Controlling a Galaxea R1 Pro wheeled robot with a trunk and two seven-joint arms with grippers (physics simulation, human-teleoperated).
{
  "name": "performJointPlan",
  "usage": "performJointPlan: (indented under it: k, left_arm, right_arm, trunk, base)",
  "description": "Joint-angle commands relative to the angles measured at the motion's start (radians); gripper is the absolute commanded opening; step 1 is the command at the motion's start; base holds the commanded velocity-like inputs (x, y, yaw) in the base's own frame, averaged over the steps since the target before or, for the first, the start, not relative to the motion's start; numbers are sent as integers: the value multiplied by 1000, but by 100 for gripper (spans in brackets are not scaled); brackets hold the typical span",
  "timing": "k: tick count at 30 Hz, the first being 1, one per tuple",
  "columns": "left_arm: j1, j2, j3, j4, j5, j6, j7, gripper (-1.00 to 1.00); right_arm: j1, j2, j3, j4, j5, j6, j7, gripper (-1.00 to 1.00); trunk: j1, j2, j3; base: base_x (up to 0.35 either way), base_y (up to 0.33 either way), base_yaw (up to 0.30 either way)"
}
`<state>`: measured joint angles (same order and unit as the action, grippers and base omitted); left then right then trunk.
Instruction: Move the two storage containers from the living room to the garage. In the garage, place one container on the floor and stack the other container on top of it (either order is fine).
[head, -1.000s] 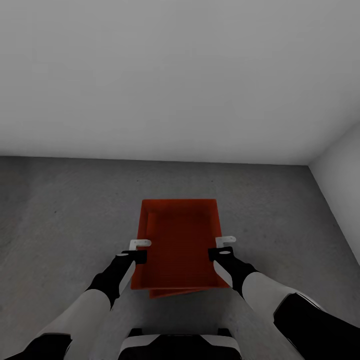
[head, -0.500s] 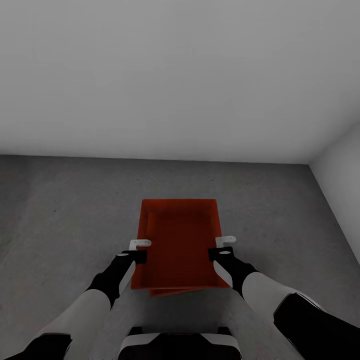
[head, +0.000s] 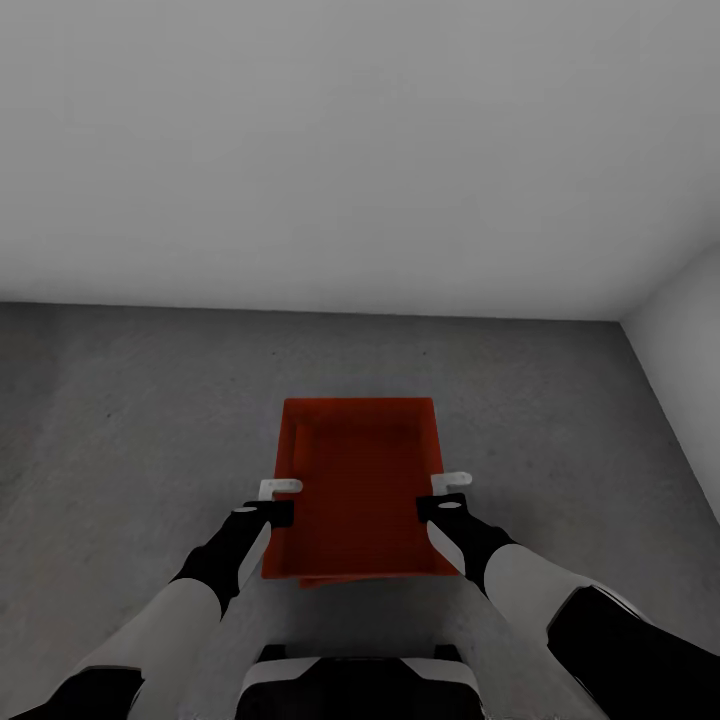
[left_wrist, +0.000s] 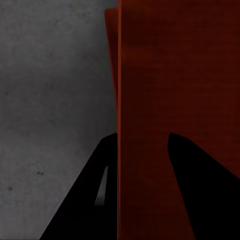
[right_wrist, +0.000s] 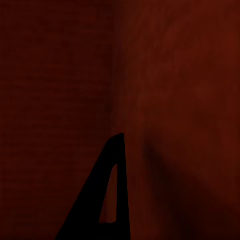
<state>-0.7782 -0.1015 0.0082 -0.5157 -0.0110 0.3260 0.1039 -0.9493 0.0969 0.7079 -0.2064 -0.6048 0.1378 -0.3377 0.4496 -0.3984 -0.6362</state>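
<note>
Left gripper (head: 268, 500) straddles upper container's (head: 360, 490) left wall, clamped | right gripper (head: 440, 496) grips right wall likewise | bin between both arms, long axis running away from robot | lower container (head: 345, 581) directly beneath, on garage floor (head: 120, 420), near the wall

Forearms: white, smooth, rounded shells, each going to black at the elbow.
Wrists: matt black, tapering.
left gripper (head: 281, 488): black block with pale grey-white bracket.
right gripper (head: 451, 482): same colours and build.
Fingers (left_wrist: 95, 200): black, wedge-shaped, slotted.
Trunk top (head: 355, 690): black with white edging, possibly a panel.
</note>
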Motion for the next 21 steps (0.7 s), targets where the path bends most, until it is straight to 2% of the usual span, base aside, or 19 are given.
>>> performJointPlan:
  k: [1, 21]
  left_arm:
    - [0, 0, -11, 18, 28, 21, 8, -100]
    - [0, 0, -11, 19, 28, 21, 8, -100]
  right_arm:
    - [-2, -26, -21, -4, 33, -3, -18, -100]
    - [-2, -26, -21, -4, 33, -3, -18, -100]
  trunk:
    - [0, -2, -3]
    - [0, -2, -31]
  base:
    - [0, 0, 0]
    - [0, 0, 0]
